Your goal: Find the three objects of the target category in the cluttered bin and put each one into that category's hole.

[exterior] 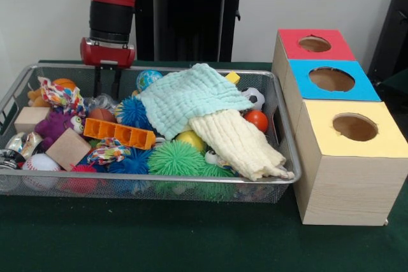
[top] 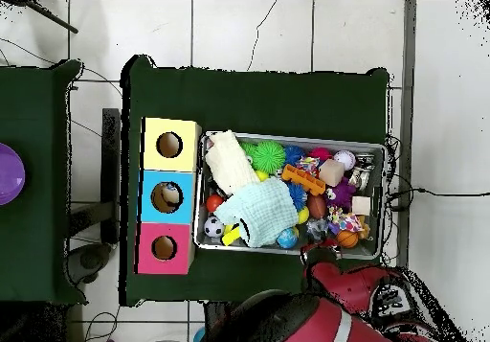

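Observation:
A wire mesh bin (exterior: 159, 181) (top: 385, 199) holds a jumble of toys. A mint cloth (exterior: 191, 97) (top: 263, 209) and a cream cloth (exterior: 239, 144) (top: 228, 161) drape over the middle. Around them lie an orange block (exterior: 120, 133) (top: 301, 177), green spiky balls (exterior: 176, 158), a blue spiky ball (exterior: 134, 111), a red ball (exterior: 257, 120), a small football (exterior: 254, 97) and wooden cubes (exterior: 67, 148). My gripper (exterior: 108, 90) (top: 316, 252) hangs at the bin's far left corner, open, with its fingers down among the toys.
Three wooden boxes with round holes stand beside the bin: red-topped (exterior: 335, 52) (top: 148, 262), blue-topped (exterior: 299, 84) (top: 150, 185) and yellow-topped (exterior: 325, 144) (top: 153, 132). Green cloth (exterior: 159, 234) covers the table. A purple plush (exterior: 54, 125) and a baseball (exterior: 39, 162) sit at the left.

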